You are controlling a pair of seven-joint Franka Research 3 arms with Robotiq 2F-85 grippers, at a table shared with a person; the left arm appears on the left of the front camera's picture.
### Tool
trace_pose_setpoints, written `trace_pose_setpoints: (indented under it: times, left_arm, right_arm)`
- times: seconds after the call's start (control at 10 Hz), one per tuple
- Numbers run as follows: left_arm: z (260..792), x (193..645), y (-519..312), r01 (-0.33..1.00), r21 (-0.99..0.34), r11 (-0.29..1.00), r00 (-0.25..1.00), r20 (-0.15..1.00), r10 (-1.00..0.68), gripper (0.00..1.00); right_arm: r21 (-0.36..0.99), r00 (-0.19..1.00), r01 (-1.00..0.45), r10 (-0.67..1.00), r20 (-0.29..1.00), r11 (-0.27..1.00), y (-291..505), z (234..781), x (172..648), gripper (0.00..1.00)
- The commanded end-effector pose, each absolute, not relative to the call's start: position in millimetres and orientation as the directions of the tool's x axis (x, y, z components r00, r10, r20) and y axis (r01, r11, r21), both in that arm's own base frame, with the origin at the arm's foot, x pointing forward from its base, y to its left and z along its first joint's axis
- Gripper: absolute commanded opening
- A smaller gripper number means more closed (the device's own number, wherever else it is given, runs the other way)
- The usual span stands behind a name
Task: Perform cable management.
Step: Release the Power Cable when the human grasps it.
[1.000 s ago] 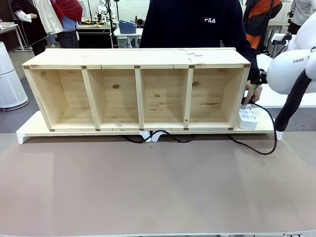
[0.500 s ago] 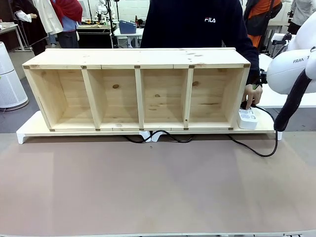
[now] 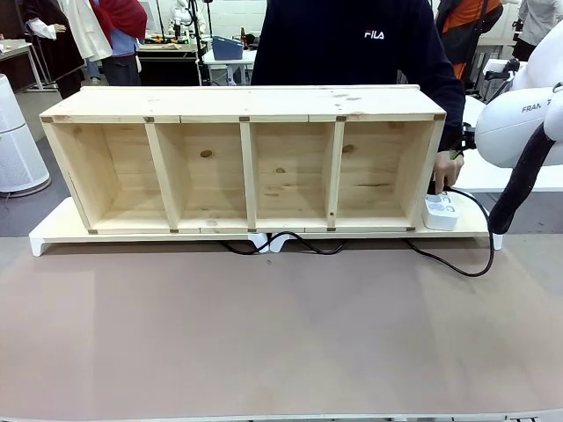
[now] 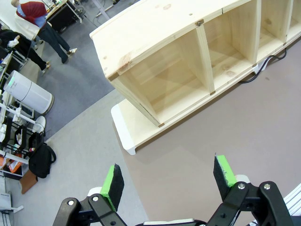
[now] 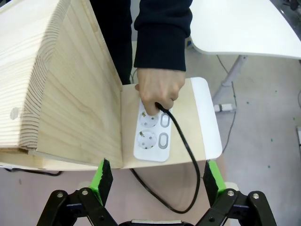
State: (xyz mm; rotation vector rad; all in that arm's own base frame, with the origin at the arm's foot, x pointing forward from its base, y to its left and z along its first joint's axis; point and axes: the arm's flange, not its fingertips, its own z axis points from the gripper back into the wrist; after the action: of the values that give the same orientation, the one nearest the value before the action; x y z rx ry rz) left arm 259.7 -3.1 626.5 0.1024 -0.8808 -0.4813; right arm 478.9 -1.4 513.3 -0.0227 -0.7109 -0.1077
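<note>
The glossy black cable (image 5: pixel 186 155) runs from a plug under the person's hand (image 5: pixel 158 90), which rests on the white power strip (image 5: pixel 153 134) at the shelf's end. From there it loops down past the board's edge. In the front view the cable (image 3: pixel 479 264) curves over the brown table top and another stretch (image 3: pixel 299 243) lies under the wooden shelf (image 3: pixel 246 158). My right gripper (image 5: pixel 156 183) hangs open above the power strip, holding nothing. My left gripper (image 4: pixel 168 179) is open and empty, high over the table off the shelf's left end.
The shelf stands on a long white-footed board (image 3: pixel 53 230) at the table's far side. The person stands behind it. The white right arm (image 3: pixel 519 123) with its braided sleeve hangs at the right. A white side table (image 5: pixel 244 26) stands beyond the board.
The person's hand has shifted slightly at the power strip. Both arms and the cable stay where they were.
</note>
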Motion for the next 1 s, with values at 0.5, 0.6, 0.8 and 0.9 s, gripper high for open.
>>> trace_pose_setpoints:
  times: [0.5,0.6,0.8,0.9]
  left_arm:
    - [626.7,259.4,-2.6,0.361,0.281,0.889,0.537,0.717,-0.445,1.00]
    - [626.7,259.4,-2.6,0.361,0.281,0.889,0.537,0.717,-0.445,1.00]
    - [626.7,259.4,-2.6,0.361,0.281,0.889,0.537,0.717,-0.445,1.00]
    - [626.7,259.4,-2.6,0.361,0.281,0.889,0.537,0.717,-0.445,1.00]
  right_arm:
    - [0.006,0.754,0.103,-0.082,0.652,0.995,0.1,512.8,479.0,1.00]
    - [0.006,0.754,0.103,-0.082,0.652,0.995,0.1,512.8,479.0,1.00]
    - [0.006,0.754,0.103,-0.082,0.652,0.995,0.1,512.8,479.0,1.00]
    - [0.006,0.754,0.103,-0.082,0.652,0.995,0.1,512.8,479.0,1.00]
